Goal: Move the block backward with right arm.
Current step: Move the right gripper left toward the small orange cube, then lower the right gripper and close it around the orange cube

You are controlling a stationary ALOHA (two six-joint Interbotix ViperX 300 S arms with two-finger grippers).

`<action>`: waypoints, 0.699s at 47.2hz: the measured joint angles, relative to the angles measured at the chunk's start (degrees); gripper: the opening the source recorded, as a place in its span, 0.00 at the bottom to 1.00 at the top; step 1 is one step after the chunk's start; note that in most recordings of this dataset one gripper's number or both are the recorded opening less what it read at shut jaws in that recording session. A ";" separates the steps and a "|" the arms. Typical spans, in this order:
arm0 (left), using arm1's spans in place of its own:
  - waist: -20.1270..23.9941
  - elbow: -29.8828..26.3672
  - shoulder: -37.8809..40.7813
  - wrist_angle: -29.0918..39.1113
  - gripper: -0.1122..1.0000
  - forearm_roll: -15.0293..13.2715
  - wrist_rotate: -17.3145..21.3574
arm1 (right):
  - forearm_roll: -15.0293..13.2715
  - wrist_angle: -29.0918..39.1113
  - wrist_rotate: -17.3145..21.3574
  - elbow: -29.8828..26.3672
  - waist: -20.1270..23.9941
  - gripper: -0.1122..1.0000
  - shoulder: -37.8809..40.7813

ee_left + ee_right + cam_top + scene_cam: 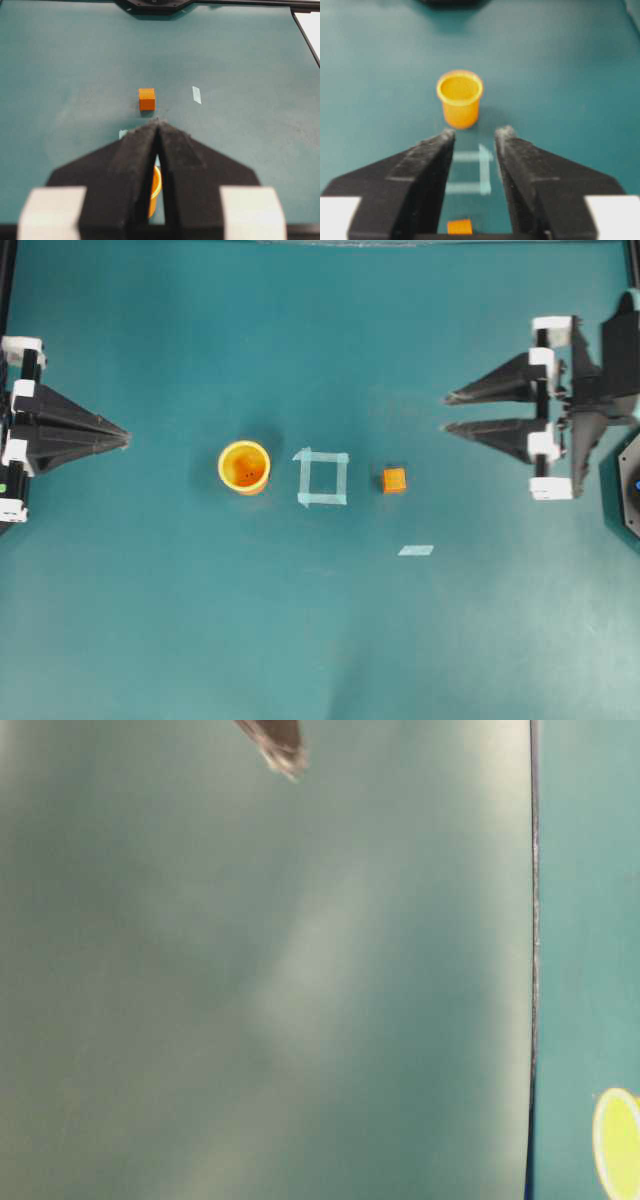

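Teal matting covers the table (150, 640); we inspect it from left to right in the overhead view. At the left edge the left gripper (122, 437) rests with its fingers pressed together, holding nothing; next comes the orange cup (244, 467), then a square of pale tape (322, 478), then the block (394, 480), just beside the tape square and resting flat; a loose tape strip (416, 550) lies nearby. At the right, the right gripper (450, 412) stands spread and empty, well apart from the block. We judge the approach not yet made; for a clean move the fingers should descend squarely astride the cube, which the right wrist view shows low between them (459, 226), and close on opposite faces; a skewed descent could nudge it toward the tape.
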 measured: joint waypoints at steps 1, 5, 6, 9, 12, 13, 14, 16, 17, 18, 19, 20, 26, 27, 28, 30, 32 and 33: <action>0.00 0.00 0.09 0.00 0.10 0.00 0.00 | -0.09 0.62 0.00 -0.44 0.00 0.54 1.05; 0.00 0.00 0.09 0.09 0.10 0.00 -0.09 | -0.09 3.08 0.09 -1.93 0.00 0.56 4.48; 0.00 0.00 0.09 0.09 0.10 0.00 0.00 | 0.00 3.87 0.09 -2.37 0.00 0.56 5.45; 0.00 0.00 0.00 0.09 0.10 0.00 0.00 | 0.00 5.98 -0.09 -3.60 0.00 0.58 8.26; 0.00 0.00 0.00 0.18 0.10 0.00 -0.09 | -0.09 8.44 -0.09 -5.19 0.00 0.60 11.16; 0.00 0.00 0.00 0.18 0.10 0.00 -0.09 | -0.09 9.49 -0.18 -5.98 0.00 0.61 12.39; 0.00 0.00 0.00 0.18 0.10 0.00 -0.09 | 0.00 10.11 -0.35 -6.50 0.00 0.62 13.27; 0.00 0.00 0.00 0.18 0.10 0.00 -0.09 | -0.09 11.87 -0.62 -7.65 0.00 0.63 15.29; 0.00 0.00 0.00 0.18 0.10 0.00 -0.09 | -0.09 12.66 -0.79 -8.26 0.00 0.64 16.17; 0.00 0.00 0.00 0.18 0.10 0.00 -0.09 | -0.18 13.45 -0.88 -8.96 0.00 0.64 17.23; 0.00 0.00 0.00 0.26 0.10 0.00 -0.09 | -0.18 14.06 -0.79 -9.40 0.00 0.65 18.02; 0.00 0.00 0.00 0.26 0.10 0.00 0.00 | -0.09 14.59 -0.79 -9.84 0.00 0.65 18.90; 0.00 0.00 -0.09 0.26 0.10 0.00 -0.09 | -0.18 16.88 -0.88 -12.30 0.00 0.65 24.17; 0.00 0.00 0.00 0.18 0.10 0.00 -0.09 | -0.18 16.96 -0.88 -12.57 0.00 0.66 24.79; 0.00 0.00 0.00 0.26 0.10 0.00 -0.18 | -0.18 17.05 -0.79 -12.74 0.00 0.66 25.49; 0.00 0.00 0.00 0.26 0.10 0.00 0.00 | -0.18 17.14 -0.62 -13.01 0.18 0.66 26.81; 0.00 0.00 -0.09 0.26 0.10 0.00 0.00 | -0.18 17.14 -0.70 -13.01 0.44 0.66 27.95; 0.00 0.00 -0.09 0.26 0.10 0.00 0.00 | -0.18 17.23 -0.79 -13.01 0.62 0.66 28.48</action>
